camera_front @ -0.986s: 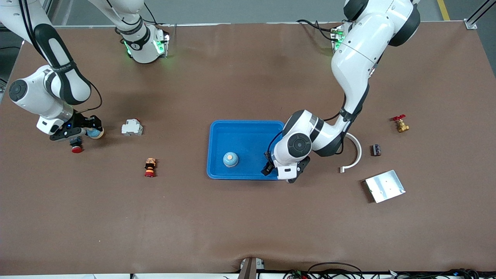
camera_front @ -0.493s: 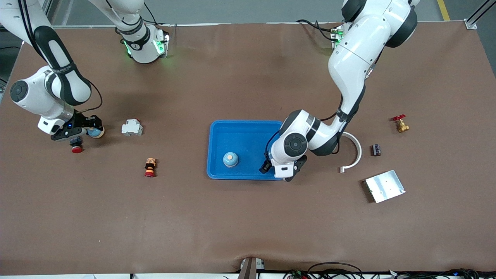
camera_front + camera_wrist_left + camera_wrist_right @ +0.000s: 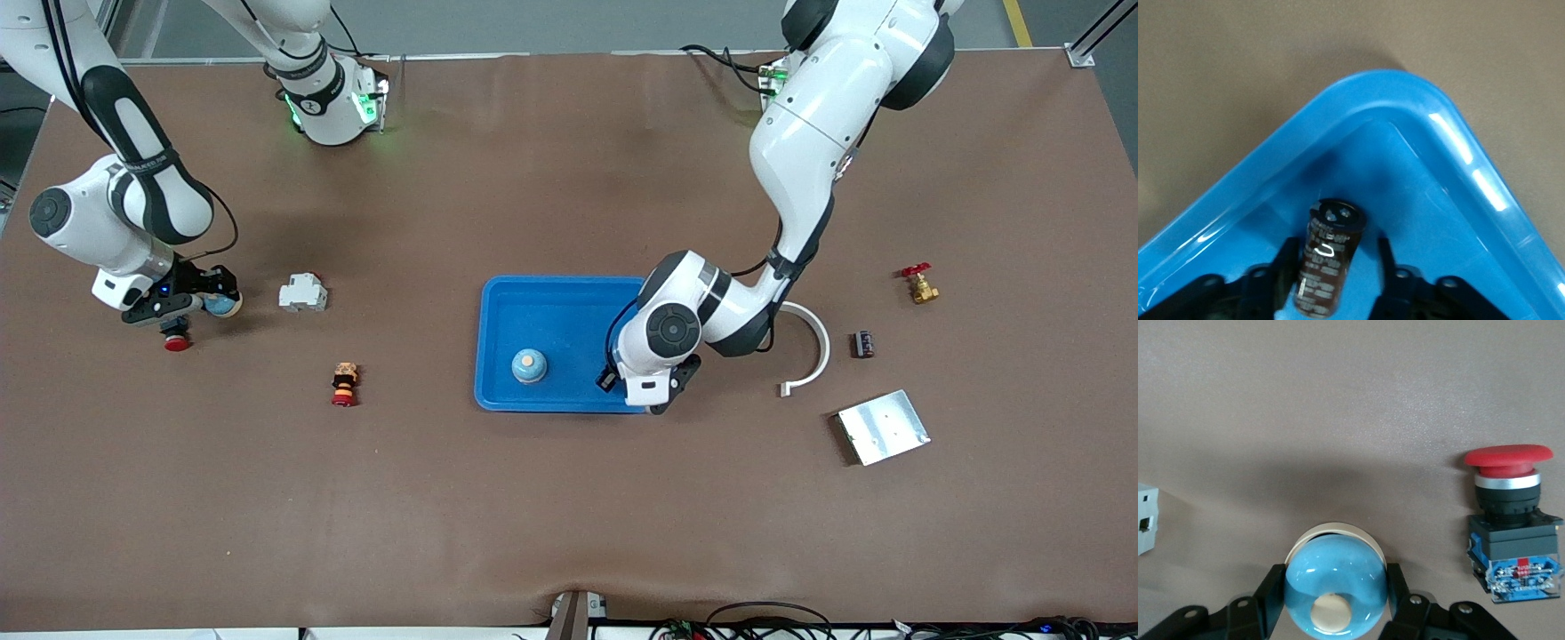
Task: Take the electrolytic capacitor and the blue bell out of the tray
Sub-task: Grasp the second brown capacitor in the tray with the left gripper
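A dark brown capacitor (image 3: 1330,260) leans tilted in a corner of the blue tray (image 3: 569,307). My left gripper (image 3: 1336,243) is open around it: one finger touches it, and blue tray floor shows between it and the other finger (image 3: 1383,250). In the front view the left hand (image 3: 653,356) hides the capacitor at the tray's corner. One blue bell (image 3: 529,365) sits in the tray. My right gripper (image 3: 1335,577) is shut on a second blue bell (image 3: 1335,587), low over the table at the right arm's end (image 3: 220,305).
A red push button (image 3: 176,341) stands beside the held bell. A white breaker (image 3: 303,292) and an orange-red stacked button (image 3: 344,383) lie between it and the tray. Toward the left arm's end are a white curved piece (image 3: 813,347), a small dark part (image 3: 862,344), a brass valve (image 3: 920,284) and a metal plate (image 3: 883,427).
The left hand has slid a little toward the right arm's end, farther over the tray's corner. The right arm has hardly moved.
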Robot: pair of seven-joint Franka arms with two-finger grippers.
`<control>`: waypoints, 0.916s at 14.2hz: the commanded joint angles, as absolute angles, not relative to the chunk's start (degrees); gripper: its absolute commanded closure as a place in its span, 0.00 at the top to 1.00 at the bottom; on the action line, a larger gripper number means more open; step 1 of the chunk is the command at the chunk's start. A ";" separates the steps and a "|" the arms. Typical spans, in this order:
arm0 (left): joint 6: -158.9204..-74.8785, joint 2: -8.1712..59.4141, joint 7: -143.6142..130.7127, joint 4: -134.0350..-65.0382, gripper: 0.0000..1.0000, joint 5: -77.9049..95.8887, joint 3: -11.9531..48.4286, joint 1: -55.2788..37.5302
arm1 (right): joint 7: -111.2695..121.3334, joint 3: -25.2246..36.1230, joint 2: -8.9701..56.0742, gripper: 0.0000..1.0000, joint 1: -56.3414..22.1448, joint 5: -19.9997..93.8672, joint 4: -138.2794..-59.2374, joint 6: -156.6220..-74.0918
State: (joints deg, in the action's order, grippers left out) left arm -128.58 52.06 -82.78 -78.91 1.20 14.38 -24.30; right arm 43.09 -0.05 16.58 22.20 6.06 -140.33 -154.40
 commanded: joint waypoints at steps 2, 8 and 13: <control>-128.15 51.77 -84.11 -77.96 0.03 -1.92 12.83 -25.31 | 43.77 -0.88 17.23 0.99 23.55 6.86 -140.45 -155.30; -123.58 46.60 -84.20 -77.70 0.02 -1.76 12.92 -24.79 | 43.60 -0.97 15.74 1.00 23.29 6.94 -140.45 -153.29; -114.37 36.58 -82.54 -77.87 0.00 -1.58 13.71 -19.87 | 38.07 -1.41 8.45 1.00 21.01 6.94 -135.45 -137.31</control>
State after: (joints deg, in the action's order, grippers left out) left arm -119.23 42.09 -82.95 -76.17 -1.15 13.54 -22.18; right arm 40.75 -0.85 12.91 21.90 6.06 -136.72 -142.99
